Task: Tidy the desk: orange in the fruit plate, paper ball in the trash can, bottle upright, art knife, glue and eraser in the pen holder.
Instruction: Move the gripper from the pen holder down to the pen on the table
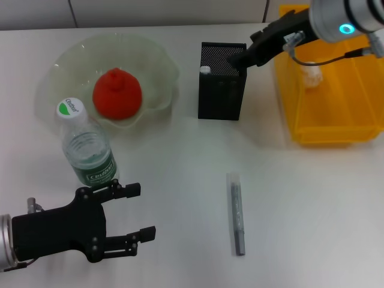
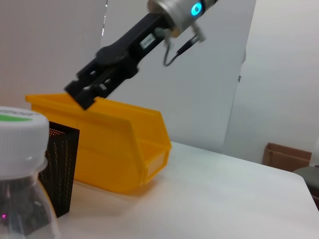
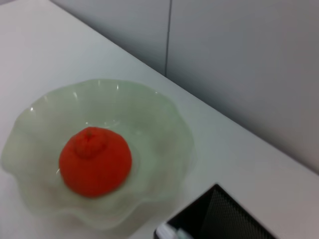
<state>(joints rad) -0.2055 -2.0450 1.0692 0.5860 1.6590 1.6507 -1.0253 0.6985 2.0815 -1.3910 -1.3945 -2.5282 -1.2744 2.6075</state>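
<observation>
From the head view you see the bottle [image 1: 87, 146] standing upright, cap up, beside the fruit plate [image 1: 157, 66] holding the orange [image 1: 117, 93]; your left gripper [image 1: 133, 211] waits nearby with fingers spread, and your right gripper [image 1: 236, 60] hangs over the pen holder [image 1: 221, 90], its fingers' state unclear. A white paper ball [image 1: 311, 76] lies in the trash can [image 1: 336, 129], and a grey pen-like stick [image 1: 236, 213] lies on the worktop [image 1: 312, 204], long axis running away from you. The left wrist view shows bottle cap, pen holder and trash can; the right wrist view shows the orange, knob up, in the plate.

Glossy translucent glass on the fruit plate [image 1: 157, 66], ruffled rim catching light. The pen holder [image 1: 222, 81] is matt black metal mesh. Shiny yellow plastic trash can [image 1: 336, 129]. Clear plastic bottle [image 1: 89, 150], white cap.
</observation>
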